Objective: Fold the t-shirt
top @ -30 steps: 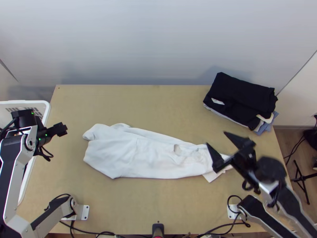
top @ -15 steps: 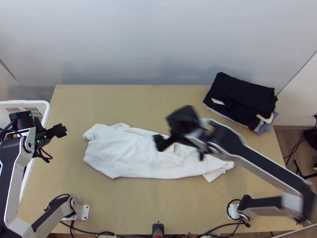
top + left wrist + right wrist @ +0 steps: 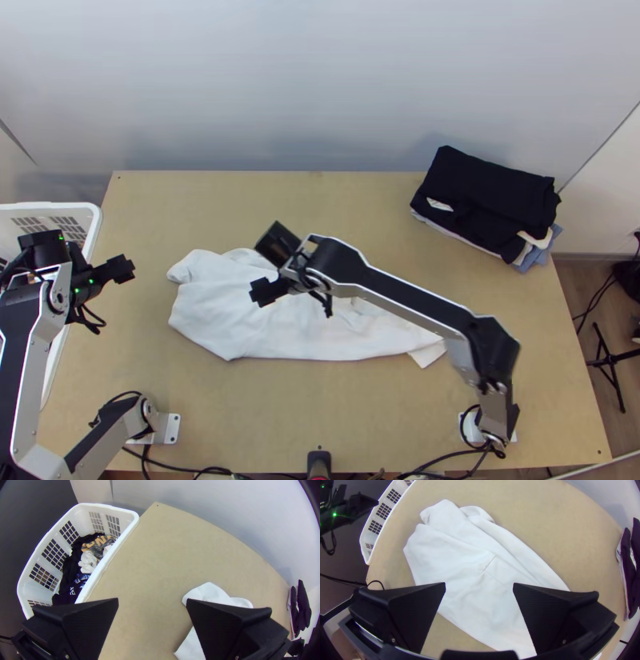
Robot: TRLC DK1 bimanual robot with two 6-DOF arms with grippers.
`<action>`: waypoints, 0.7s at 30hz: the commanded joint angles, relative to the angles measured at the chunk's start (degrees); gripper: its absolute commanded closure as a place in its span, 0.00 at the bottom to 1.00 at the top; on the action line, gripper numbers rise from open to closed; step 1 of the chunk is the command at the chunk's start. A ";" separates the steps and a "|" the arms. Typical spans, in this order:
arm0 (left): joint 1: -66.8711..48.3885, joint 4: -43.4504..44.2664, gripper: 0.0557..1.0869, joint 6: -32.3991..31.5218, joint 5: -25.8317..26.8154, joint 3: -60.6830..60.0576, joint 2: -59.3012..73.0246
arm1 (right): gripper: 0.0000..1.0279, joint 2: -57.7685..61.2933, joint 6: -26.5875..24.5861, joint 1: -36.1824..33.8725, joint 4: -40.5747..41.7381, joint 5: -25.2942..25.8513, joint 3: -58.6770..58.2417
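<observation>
The white t-shirt (image 3: 216, 308) lies in a long, loosely folded and wrinkled strip across the table's middle. My right gripper (image 3: 268, 292) is over the shirt's left-centre part; in the right wrist view its fingers are wide apart, and between and beyond the tips of this gripper (image 3: 479, 586) the cloth (image 3: 476, 566) lies flat, held by nothing. My left gripper (image 3: 122, 269) is beside the basket, left of the shirt. In the left wrist view this gripper (image 3: 152, 601) stands open and empty, with part of the shirt (image 3: 206, 593) behind one finger.
A white basket (image 3: 133, 516) with mixed clothes stands at the table's left edge. A stack of folded clothes, black on top (image 3: 488, 200), lies at the back right. The right arm stretches across the shirt's right part. Cables run along the near edge.
My right gripper has swung from the shirt's right end leftward to above its left-centre part. The left arm has barely shifted, and the shirt lies as before.
</observation>
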 commanded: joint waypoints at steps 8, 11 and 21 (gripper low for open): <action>0.17 -0.46 0.04 -0.26 -0.12 0.02 -0.56 | 0.29 11.19 1.76 -1.87 -1.13 0.07 5.23; 0.35 -0.46 0.04 -0.26 -0.12 0.02 -0.56 | 0.28 12.86 1.76 -2.13 -1.13 0.07 7.42; 0.26 -0.46 0.04 -0.35 -0.12 0.46 -0.20 | 0.29 15.93 1.94 -1.52 -1.22 -0.02 11.47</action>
